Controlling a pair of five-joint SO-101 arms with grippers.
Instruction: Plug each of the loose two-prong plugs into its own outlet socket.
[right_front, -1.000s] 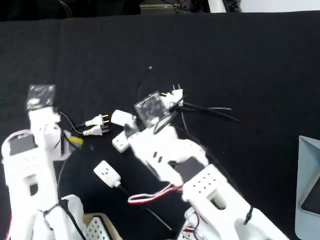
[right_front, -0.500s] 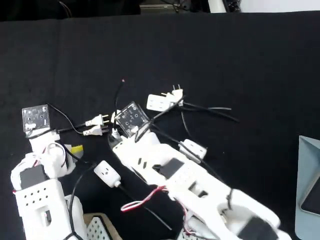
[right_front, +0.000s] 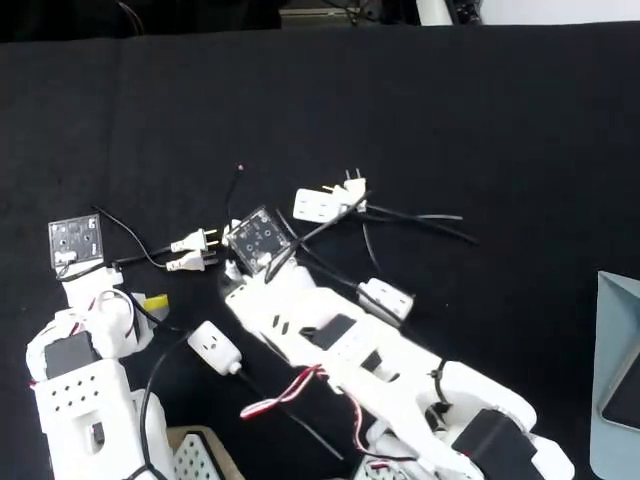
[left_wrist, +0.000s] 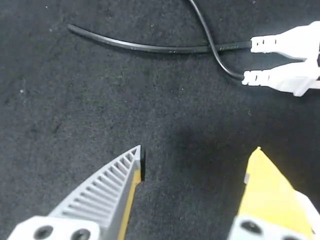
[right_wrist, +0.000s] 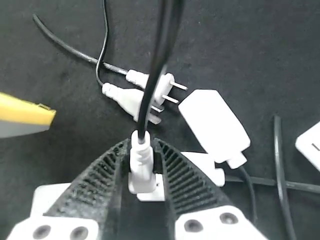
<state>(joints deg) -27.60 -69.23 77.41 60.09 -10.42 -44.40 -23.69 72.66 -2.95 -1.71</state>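
High view: two loose plugs (right_front: 195, 250) lie on the table (right_front: 480, 130) between my arms; left wrist: left jaws apart, empty, near them; right wrist: right jaws clamped on a third plug (right_wrist: 141, 165) by its moulded body, which I judge light and rigid with a springy cord, the right hold.

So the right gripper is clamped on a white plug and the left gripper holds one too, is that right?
Half right. The right gripper is clamped on a white plug, but the left gripper holds nothing: the left wrist view shows it open over bare black cloth, two loose plugs lying beyond it.
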